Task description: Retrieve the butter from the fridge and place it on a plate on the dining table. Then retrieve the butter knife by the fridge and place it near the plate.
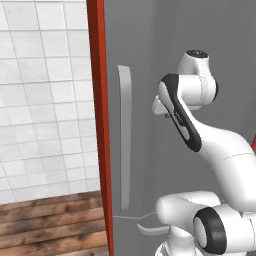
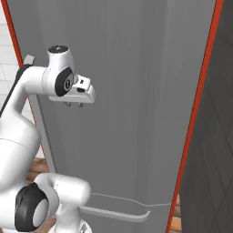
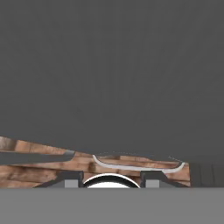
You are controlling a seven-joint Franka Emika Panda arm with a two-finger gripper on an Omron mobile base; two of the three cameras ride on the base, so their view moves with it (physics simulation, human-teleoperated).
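The arm is standing right up against the fridge (image 1: 150,60), whose grey door is shut, with red trim running down both sides. The long pale handle (image 1: 124,135) is hanging upright near the door's left edge, and a second, lower handle (image 2: 118,213) is lying flat across the bottom. The gripper (image 2: 74,104) is pointing down in front of the door, close to it, to the right of the upright handle, not touching it that I can see. Its fingers (image 3: 72,179) are sitting partly apart, a narrow gap, with nothing between them. Wooden flooring (image 1: 50,225) is showing at the lower left, beneath a white tiled wall (image 1: 45,100).
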